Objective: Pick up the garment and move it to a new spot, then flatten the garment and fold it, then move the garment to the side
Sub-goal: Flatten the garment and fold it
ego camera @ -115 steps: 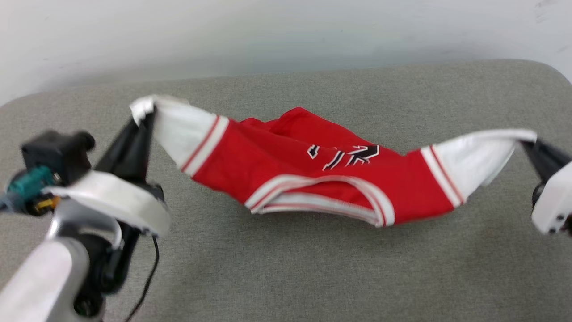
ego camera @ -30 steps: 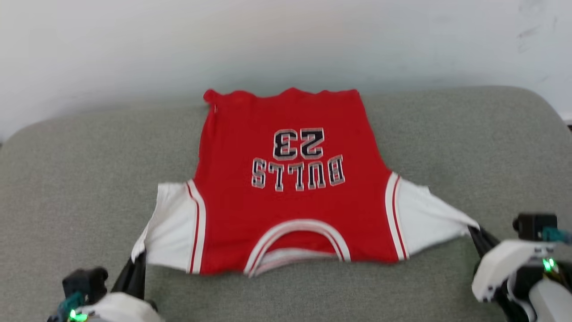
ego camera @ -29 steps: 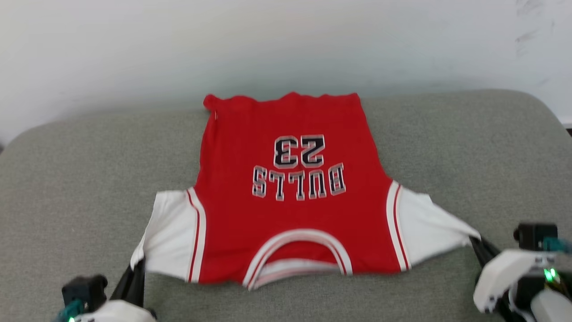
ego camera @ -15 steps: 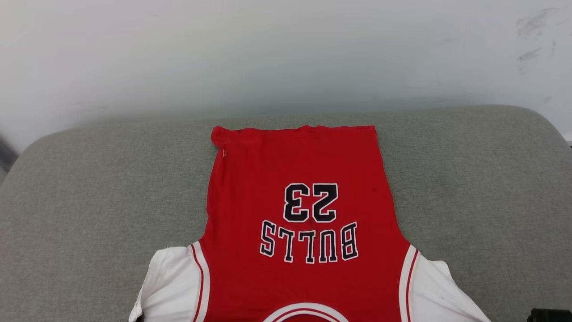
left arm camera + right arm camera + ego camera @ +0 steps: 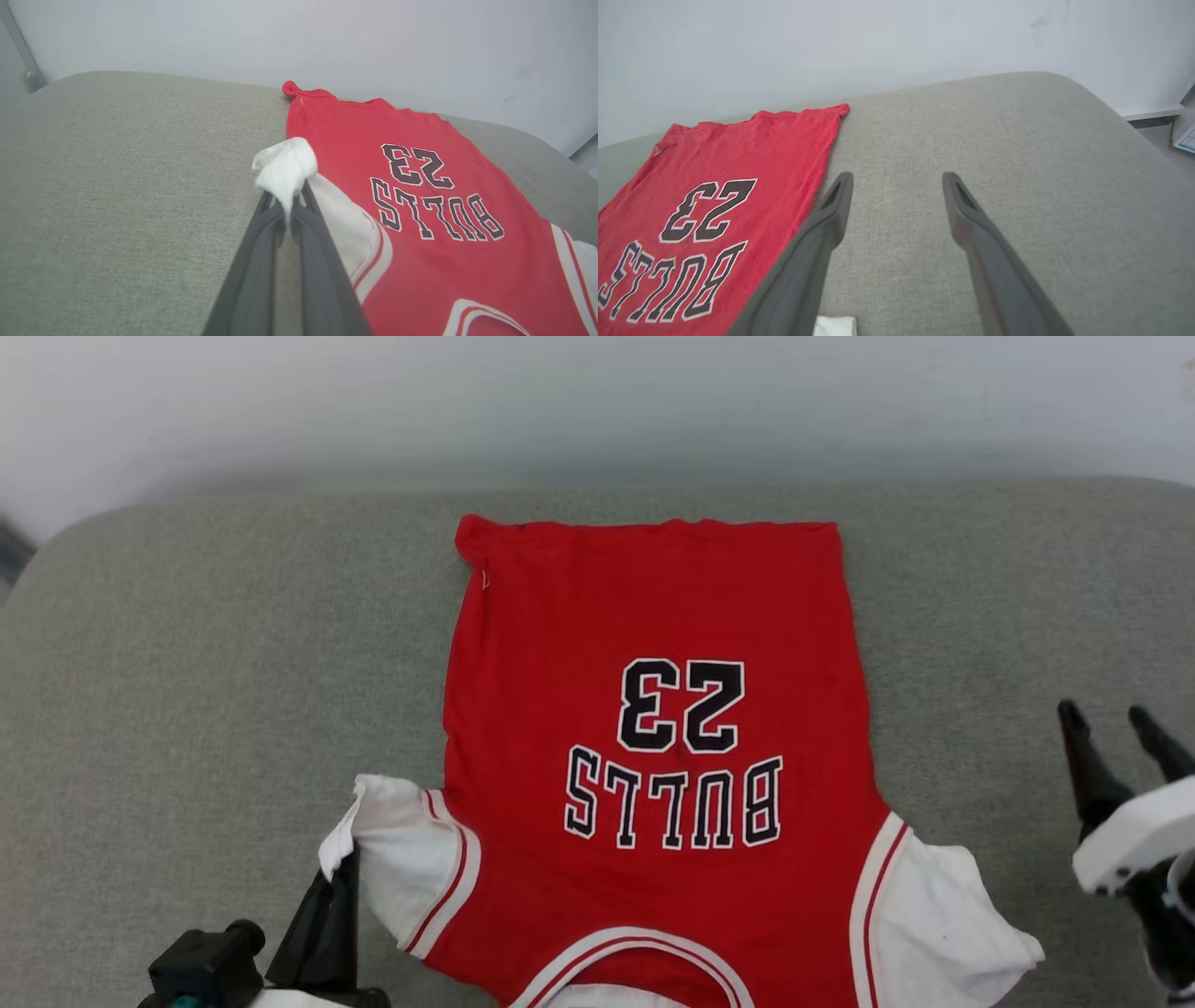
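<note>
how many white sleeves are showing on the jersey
2. The garment's left sleeve is pinched in the left end effector; the right sleeve lies loose, apart from the open right end effector.

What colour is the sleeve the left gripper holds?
White sleeve, red-and-white striped trim; best in left wrist view.

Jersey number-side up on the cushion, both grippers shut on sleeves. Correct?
No: only the left gripper is shut on a sleeve of the garment. The right gripper is open over the bare cushion, per the right wrist view.
</note>
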Controlling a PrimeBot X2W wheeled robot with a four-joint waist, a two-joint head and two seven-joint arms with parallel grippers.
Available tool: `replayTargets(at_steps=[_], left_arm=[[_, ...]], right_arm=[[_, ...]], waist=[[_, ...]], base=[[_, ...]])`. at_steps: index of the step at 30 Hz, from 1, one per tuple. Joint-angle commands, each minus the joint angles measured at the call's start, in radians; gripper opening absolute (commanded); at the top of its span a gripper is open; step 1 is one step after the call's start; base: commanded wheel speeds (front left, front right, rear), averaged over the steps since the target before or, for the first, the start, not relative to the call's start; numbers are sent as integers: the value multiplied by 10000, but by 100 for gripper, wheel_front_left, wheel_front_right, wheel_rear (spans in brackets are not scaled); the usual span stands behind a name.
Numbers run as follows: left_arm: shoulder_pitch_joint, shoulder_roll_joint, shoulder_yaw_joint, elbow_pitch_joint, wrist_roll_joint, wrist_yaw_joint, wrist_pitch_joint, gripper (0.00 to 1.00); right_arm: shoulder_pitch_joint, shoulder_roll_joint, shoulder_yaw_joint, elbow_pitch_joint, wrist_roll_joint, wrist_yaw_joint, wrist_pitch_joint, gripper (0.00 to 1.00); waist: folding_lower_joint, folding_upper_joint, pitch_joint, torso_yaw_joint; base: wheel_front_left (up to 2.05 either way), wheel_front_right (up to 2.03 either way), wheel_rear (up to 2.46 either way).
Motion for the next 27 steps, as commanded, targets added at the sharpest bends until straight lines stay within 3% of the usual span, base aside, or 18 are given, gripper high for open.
replayTargets(at_steps=[1, 7, 16, 20, 27], left_arm=[[-241, -65, -64, -95, 70, -57, -91, 0], [-1246, -454, -479, -289, 227, -372, -484, 0], [-2528, -1205, -1055, -20, 370, -1045, -944, 0], [-2874, -1485, -1208, 38, 422, -1348, -1044, 0], [-3327, -1995, -1174, 497, 452, -1911, -1111, 0]], right_arm=[[-522, -140, -24, 198, 99, -4, 107, 100], [-3618, -1011, 134, 1667, 517, -4, 1400, 100], [-7335, -2105, 794, 3860, 317, -4, 5109, 100], [-8385, -2311, 853, 4368, 50, -4, 6145, 100], [-8898, -2282, 749, 5560, -405, -4, 6802, 100]], waist=[[-1, -1, 641, 555], [-1, -1, 1678, 1459], [-1, -1, 3190, 2669], [-1, -1, 3860, 3087], [-1, -1, 4815, 3633]], base=[[0, 0, 0], [0, 0, 0], [0, 0, 0], [0, 0, 0], [0, 0, 0]])
